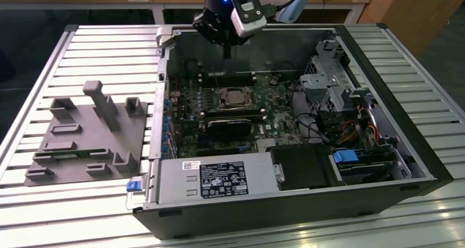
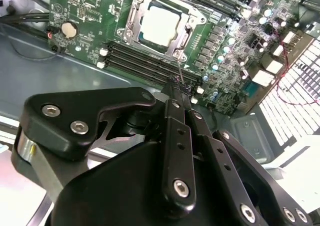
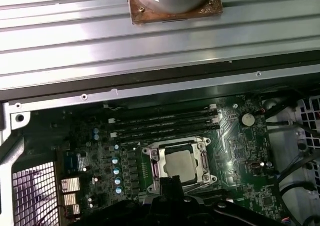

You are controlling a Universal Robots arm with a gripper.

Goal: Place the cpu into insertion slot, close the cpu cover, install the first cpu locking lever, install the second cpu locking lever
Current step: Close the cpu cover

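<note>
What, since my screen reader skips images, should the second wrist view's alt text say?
The cpu sits in the insertion slot of the green motherboard, framed by the silver cpu cover. The black gripper looms in the foreground, its tip at a thin wire lever beside the cover.

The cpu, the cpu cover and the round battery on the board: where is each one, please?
cpu (image 2: 159, 23): second wrist view, middle of its metal top.
cpu cover (image 3: 155, 165): first wrist view, one side bar of the frame.
round battery (image 2: 69, 30): second wrist view, its flat face.
</note>
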